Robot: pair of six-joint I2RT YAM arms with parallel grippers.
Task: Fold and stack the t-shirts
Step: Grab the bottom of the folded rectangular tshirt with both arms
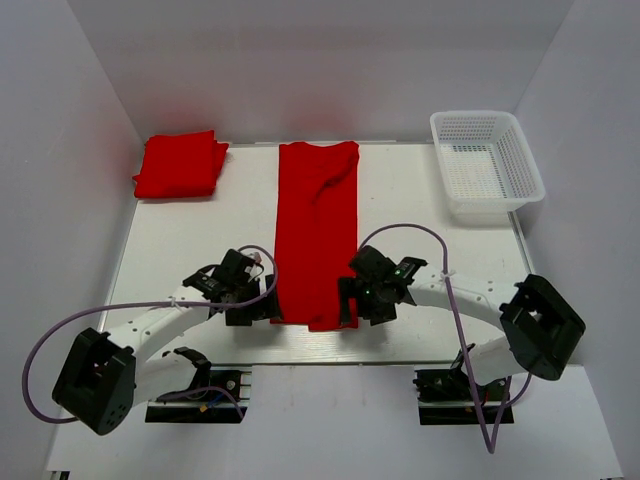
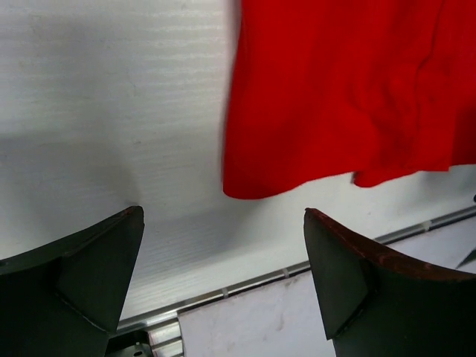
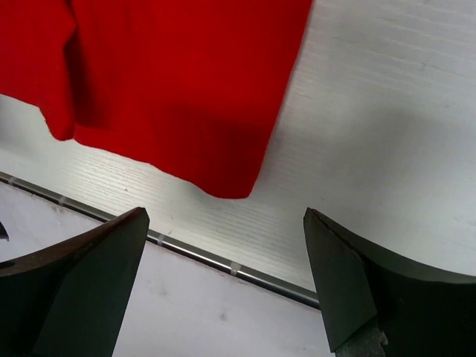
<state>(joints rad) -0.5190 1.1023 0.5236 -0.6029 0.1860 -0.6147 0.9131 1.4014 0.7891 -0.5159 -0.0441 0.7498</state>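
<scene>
Between left gripper (image 1: 266, 306) and right gripper (image 1: 348, 302): near hem of red t-shirt (image 1: 316, 230), folded into long strip. Both spread wide, gripping nothing. Far ahead-left of left gripper: second red t-shirt (image 1: 180, 166), folded.

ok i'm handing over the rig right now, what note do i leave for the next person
The left hand is open and empty, by the near left corner of the long t-shirt.
The right hand is open and empty, by its near right corner.
The folded pile sits at the far left of the table.
Done: long t-shirt folded into a lengthwise strip.
Left: fold it crosswise, then stack it on the folded pile.
</scene>
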